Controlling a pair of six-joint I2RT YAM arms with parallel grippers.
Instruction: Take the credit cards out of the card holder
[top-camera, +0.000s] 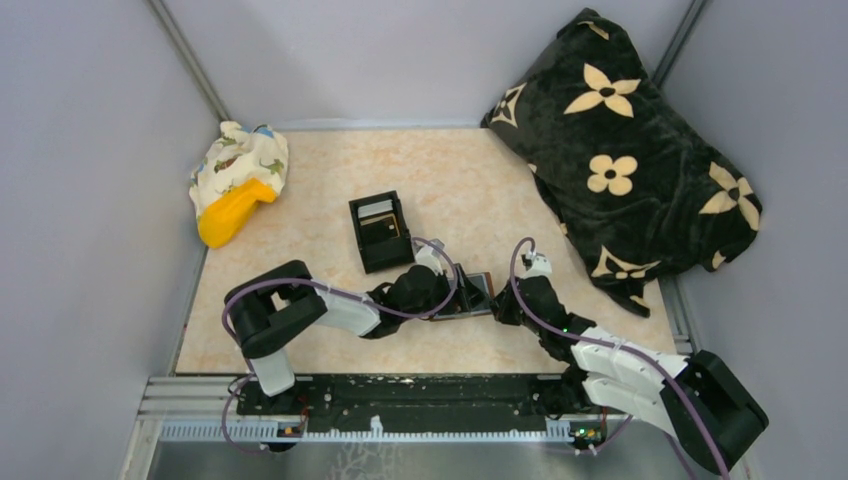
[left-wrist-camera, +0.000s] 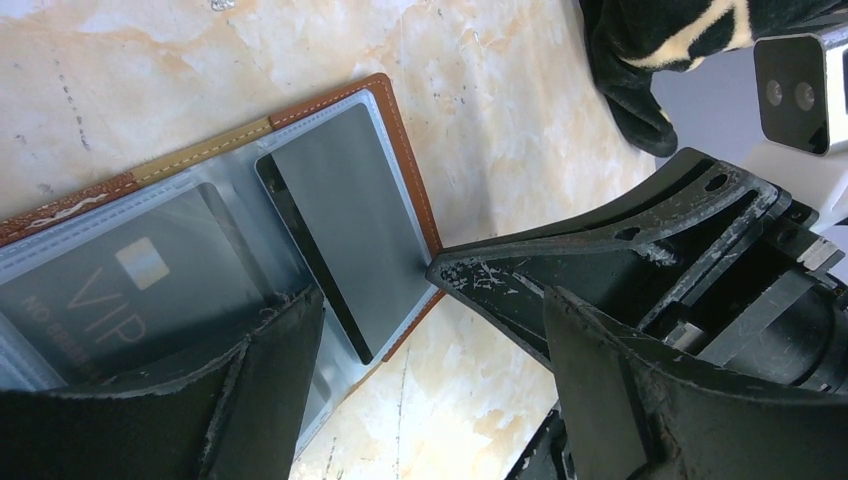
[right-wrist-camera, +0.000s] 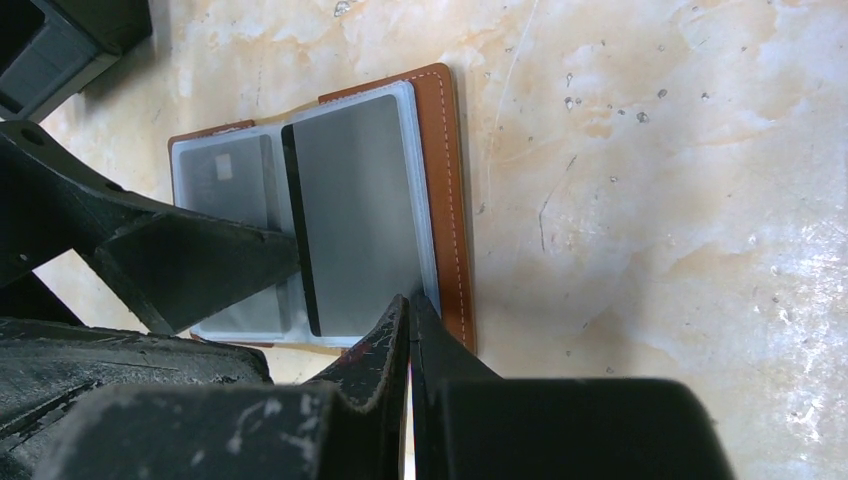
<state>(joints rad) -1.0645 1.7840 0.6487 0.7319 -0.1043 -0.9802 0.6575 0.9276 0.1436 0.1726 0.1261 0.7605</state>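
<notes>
The card holder (top-camera: 474, 294) lies open on the table between my two grippers, reddish-brown outside with blue-grey clear sleeves inside. In the left wrist view a plain grey card (left-wrist-camera: 350, 215) sits in its right sleeve and a dark VIP card (left-wrist-camera: 125, 300) in its left. My left gripper (left-wrist-camera: 430, 335) is open, with one finger (left-wrist-camera: 265, 385) over the left sleeve. My right gripper (right-wrist-camera: 410, 305) is shut, its tips at the near edge of the right sleeve beside the grey card (right-wrist-camera: 360, 210). I cannot see whether it pinches anything.
A black open box (top-camera: 380, 232) lies just behind the grippers. A patterned cloth with a yellow object (top-camera: 235, 190) sits at the back left. A black flowered blanket (top-camera: 630, 150) fills the back right corner. Grey walls close in both sides.
</notes>
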